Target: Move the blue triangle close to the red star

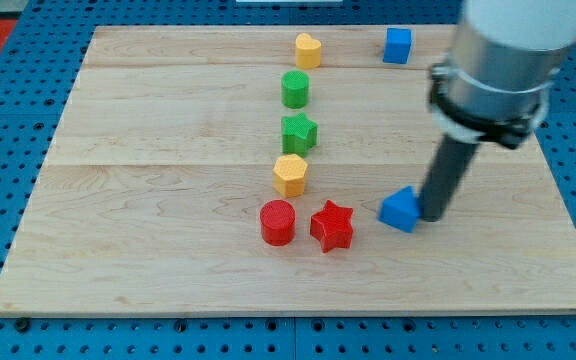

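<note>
The blue triangle [400, 209] lies right of the board's middle, toward the view's bottom. The red star [332, 225] sits just to its left, a small gap between them. My tip [433, 214] is down on the board, touching the blue triangle's right side. The dark rod rises from it to the grey arm body at the view's top right.
A red cylinder [278, 222] stands left of the red star. Above them run a yellow hexagon [290, 174], a green star [298, 131], a green cylinder [295, 89] and a yellow heart [308, 50]. A blue cube [397, 45] sits at the top. The wooden board [118, 220] lies on blue pegboard.
</note>
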{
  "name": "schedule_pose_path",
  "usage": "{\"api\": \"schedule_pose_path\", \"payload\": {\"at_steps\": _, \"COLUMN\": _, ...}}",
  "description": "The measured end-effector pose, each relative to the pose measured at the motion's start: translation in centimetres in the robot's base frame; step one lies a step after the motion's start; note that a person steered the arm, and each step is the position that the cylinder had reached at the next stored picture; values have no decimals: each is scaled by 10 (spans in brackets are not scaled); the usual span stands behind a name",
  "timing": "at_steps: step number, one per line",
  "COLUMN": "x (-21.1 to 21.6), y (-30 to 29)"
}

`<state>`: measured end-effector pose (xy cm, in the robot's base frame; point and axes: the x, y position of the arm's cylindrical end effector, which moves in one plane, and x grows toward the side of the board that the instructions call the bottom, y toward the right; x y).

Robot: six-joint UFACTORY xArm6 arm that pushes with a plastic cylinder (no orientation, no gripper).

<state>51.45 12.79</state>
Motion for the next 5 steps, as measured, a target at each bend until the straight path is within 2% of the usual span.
{"api": "schedule_pose_path", "payload": {"at_steps": 1, "x": -17, "y": 28}}
{"api": "schedule_pose_path", "payload": {"at_steps": 2, "x": -46, "y": 15}}
{"api": "schedule_pose_path", "payload": {"at_steps": 3, "x": -45, "y": -31}}
{"api": "schedule_pose_path", "payload": {"at_steps": 4, "x": -7, "y": -25}}
{"api": "schedule_pose_path", "payload": {"at_steps": 5, "x": -5, "y": -13}}
